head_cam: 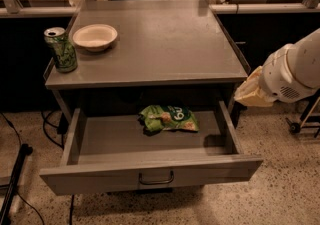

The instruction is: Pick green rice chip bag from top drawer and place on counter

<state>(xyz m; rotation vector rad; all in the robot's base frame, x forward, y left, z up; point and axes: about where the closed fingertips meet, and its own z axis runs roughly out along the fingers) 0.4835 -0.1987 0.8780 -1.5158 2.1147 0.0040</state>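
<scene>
The green rice chip bag lies flat in the open top drawer, near the back and a little right of the middle. The drawer is pulled fully out, with its dark handle on the front panel. The counter is directly above it. My white arm comes in from the right edge, and my gripper hangs beside the counter's right front corner, above the drawer's right side wall. It is to the right of the bag and higher, not touching it.
A green-patterned drink can and a cream bowl stand on the counter's left side. A dark stand leg and cables lie on the speckled floor at left. A wheeled base is at far right.
</scene>
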